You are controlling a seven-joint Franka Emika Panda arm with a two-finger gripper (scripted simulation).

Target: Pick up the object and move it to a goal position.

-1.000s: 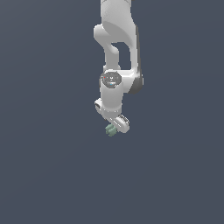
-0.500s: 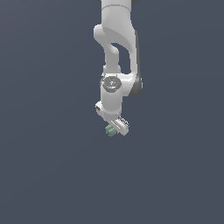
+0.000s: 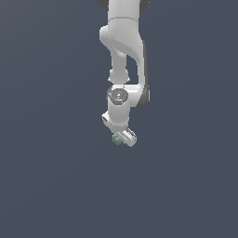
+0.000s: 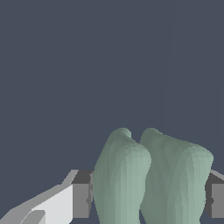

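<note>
Compared with half a second and one second ago, the exterior view is almost unchanged: the white arm still hangs from the top centre of the frame, and the object remains at its lower tip. The arm has shifted down a little between the pictures.

The gripper sits just below the middle of the exterior view, tilted so that its tip slants toward the lower right. It is closed on the object, a tiny pale grey-green piece that shows at the gripper's lower left edge, far smaller than the gripper itself.

In the wrist view the object fills the lower centre and lower right of the frame. It is lumpy, with two rounded ridges side by side and a groove between them. A dark grey finger pad touches it on one flank, with the white finger body behind, and a second pad presses the other flank at the frame's right edge.

Nothing else stands around the arm in either view, and only the gripper partly blocks the sight of the object.

The background is a flat, even dark slate blue across both pictures. No table edge, floor line or wall can be made out.
</note>
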